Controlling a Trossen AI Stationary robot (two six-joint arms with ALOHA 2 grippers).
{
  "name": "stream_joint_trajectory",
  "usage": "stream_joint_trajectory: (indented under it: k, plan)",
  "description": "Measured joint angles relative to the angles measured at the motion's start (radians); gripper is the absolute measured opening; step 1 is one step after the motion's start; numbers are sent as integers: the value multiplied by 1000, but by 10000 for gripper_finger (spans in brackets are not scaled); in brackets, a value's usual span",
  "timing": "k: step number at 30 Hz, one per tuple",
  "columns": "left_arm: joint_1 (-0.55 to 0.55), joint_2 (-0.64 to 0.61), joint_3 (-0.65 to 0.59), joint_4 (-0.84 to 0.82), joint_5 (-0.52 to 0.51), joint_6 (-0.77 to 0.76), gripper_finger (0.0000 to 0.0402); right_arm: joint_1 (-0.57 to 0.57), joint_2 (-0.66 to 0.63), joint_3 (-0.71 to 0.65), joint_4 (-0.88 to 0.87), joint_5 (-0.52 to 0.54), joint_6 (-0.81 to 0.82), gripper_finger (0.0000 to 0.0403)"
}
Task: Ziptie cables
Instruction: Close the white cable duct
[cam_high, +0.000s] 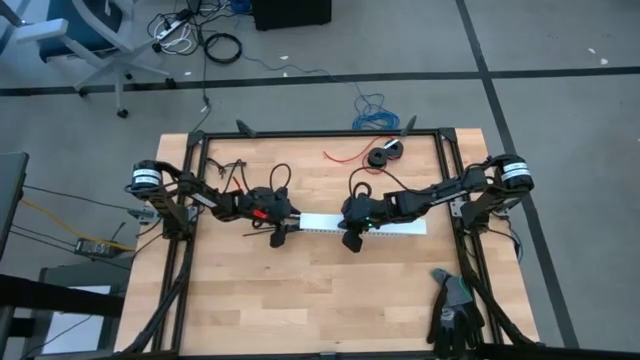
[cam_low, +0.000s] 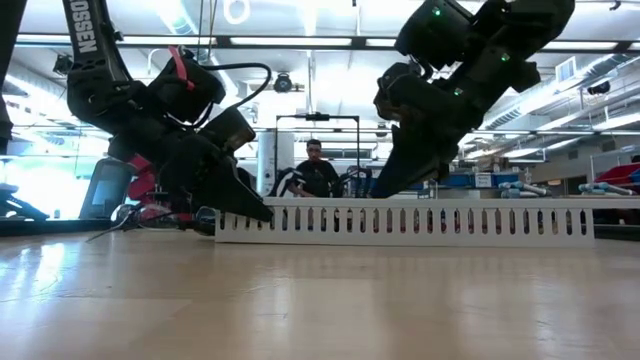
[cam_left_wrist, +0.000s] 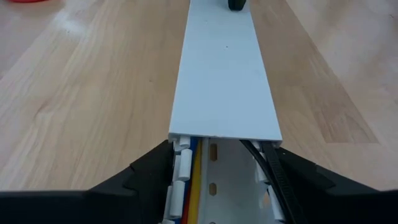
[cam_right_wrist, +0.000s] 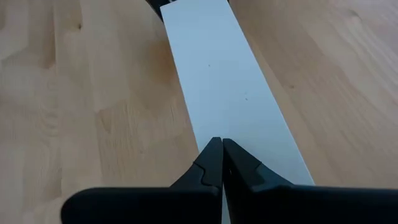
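While the left gripper (cam_left_wrist: 221, 186) grasps the open left end of the white slotted duct (cam_high: 330, 224) at mid-table, its fingers (cam_left_wrist: 143, 180) straddling both walls, the right gripper (cam_right_wrist: 222, 163), clenched tight, rests its tips on the white cover (cam_right_wrist: 230, 81) further right; judged from this, the cover is best slid or pressed with steady downward force, the left grasp holding the duct square. The cables (cam_left_wrist: 194, 180) lie inside the duct's exposed end, beside a black strip (cam_left_wrist: 273, 177), where the cover edge could pinch them; a red wire (cam_high: 345, 156), a black spool (cam_high: 385, 154) and gloves (cam_high: 455, 310) lie well apart.
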Motion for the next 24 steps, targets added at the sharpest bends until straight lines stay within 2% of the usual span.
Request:
stream_joint_trajectory:
  k: [24]
  plan:
    - [-1,1,0,10,-31,-34,234,0,2,-2,26,6,-27,0]
